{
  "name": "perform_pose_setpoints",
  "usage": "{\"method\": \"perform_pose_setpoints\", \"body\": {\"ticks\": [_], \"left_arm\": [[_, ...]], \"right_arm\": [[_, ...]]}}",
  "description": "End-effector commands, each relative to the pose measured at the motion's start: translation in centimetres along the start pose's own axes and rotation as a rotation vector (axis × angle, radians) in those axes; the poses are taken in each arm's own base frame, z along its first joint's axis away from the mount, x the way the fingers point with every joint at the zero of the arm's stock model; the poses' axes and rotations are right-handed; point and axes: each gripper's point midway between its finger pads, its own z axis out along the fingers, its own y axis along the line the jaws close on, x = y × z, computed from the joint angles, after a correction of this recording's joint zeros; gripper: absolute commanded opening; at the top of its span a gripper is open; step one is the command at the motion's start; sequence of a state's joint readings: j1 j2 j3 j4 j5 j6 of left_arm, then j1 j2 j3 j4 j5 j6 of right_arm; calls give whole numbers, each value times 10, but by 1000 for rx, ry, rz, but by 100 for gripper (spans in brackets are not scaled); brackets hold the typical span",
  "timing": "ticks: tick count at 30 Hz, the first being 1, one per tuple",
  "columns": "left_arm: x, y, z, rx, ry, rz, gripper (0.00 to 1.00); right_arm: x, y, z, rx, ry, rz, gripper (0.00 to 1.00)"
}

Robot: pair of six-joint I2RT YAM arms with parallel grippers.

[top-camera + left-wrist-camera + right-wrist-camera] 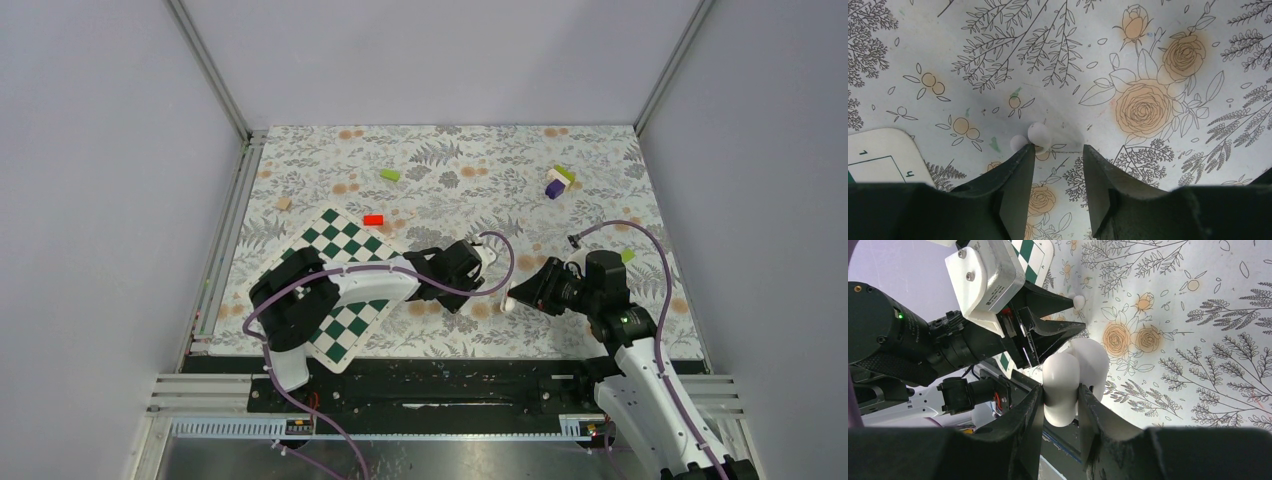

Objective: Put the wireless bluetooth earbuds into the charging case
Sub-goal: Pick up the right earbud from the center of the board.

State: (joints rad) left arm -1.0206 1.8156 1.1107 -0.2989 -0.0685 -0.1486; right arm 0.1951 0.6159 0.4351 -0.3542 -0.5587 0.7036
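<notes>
- Small white rounded plastic charging case (1070, 367) sits pinched across its smooth sides by the right gripper (1060, 387), clamped tight!
- It looks light, hard and slick, so it may well twist in that pinch.
- Two tiny glossy white earbuds (1038, 134) lie on the floral tablecloth (1173, 150), right at one fingertip of the left gripper (1058, 147). Its jaws stand apart, with nothing between them.
- The earbuds should roll easily, so best to take one across its bulb.

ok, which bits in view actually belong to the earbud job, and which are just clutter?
Job:
- charging case, clamped in the right gripper
- earbuds, loose on the table at the tip of the open left gripper

Lying about:
- chessboard
- red block
- green block
- purple-white-green blocks
- tan block
</notes>
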Motion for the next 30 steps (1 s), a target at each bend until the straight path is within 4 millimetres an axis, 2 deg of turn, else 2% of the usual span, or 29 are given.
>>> {"method": "perform_pose_setpoints", "body": {"ticks": [1, 12, 30], "left_arm": [[-20, 7, 4, -48, -49, 11, 41], [-34, 12, -7, -75, -99, 10, 42], [-40, 11, -20, -65, -124, 45, 41]], "right_arm": [[-13, 14, -4, -32, -34, -37, 0], [-12, 15, -2, -44, -27, -35, 0], [-10, 15, 0, -57, -13, -28, 0]]}}
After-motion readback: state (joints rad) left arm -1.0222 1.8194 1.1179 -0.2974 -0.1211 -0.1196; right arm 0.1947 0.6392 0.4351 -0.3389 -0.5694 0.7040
